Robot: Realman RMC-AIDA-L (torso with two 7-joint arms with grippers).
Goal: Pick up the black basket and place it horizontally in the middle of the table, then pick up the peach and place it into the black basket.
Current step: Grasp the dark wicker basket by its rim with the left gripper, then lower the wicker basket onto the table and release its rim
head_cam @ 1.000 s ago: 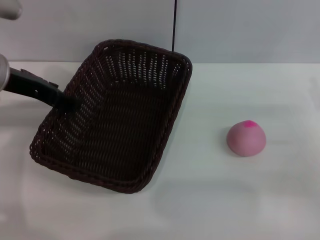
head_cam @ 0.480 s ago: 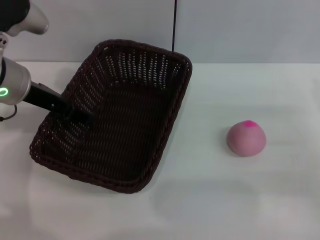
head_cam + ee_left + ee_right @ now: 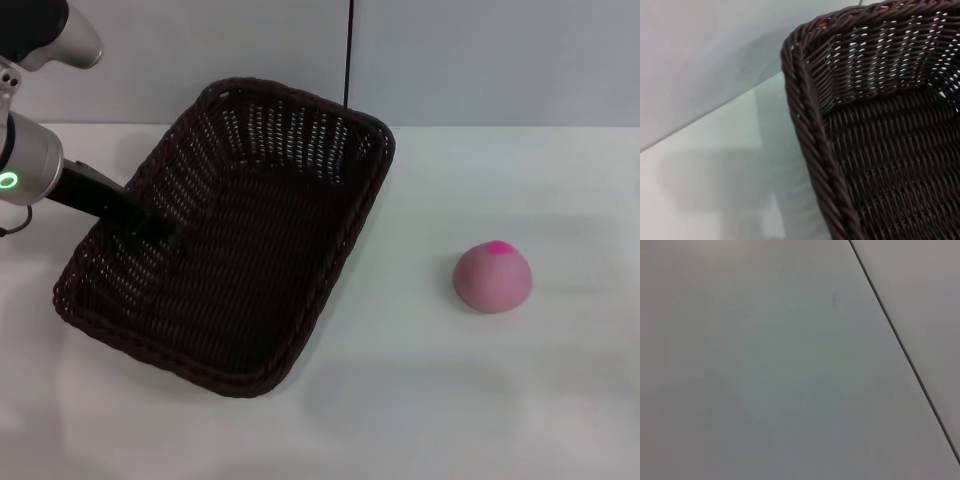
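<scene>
On the left, the left gripper (image 3: pixel 150 228) reaches over the left rim of the dark woven wicker basket (image 3: pixel 240 240); can't tell how its fingers are set. Basket sits skewed, left of centre on the white tabletop (image 3: pixel 480 400), probably mid-repositioning. Small dusty-pink toy peach (image 3: pixel 492 277) waits well right. No readable labels anywhere. Right gripper's out of view.

Left gripper (image 3: pixel 150 228) dark against black basket (image 3: pixel 240 250) weave at left rim; finger spread not discernible. Left arm cut off by head view's left edge. Left wrist view cropped to one basket corner (image 3: pixel 850 100); own fingers out of frame. Right gripper outside every view.
</scene>
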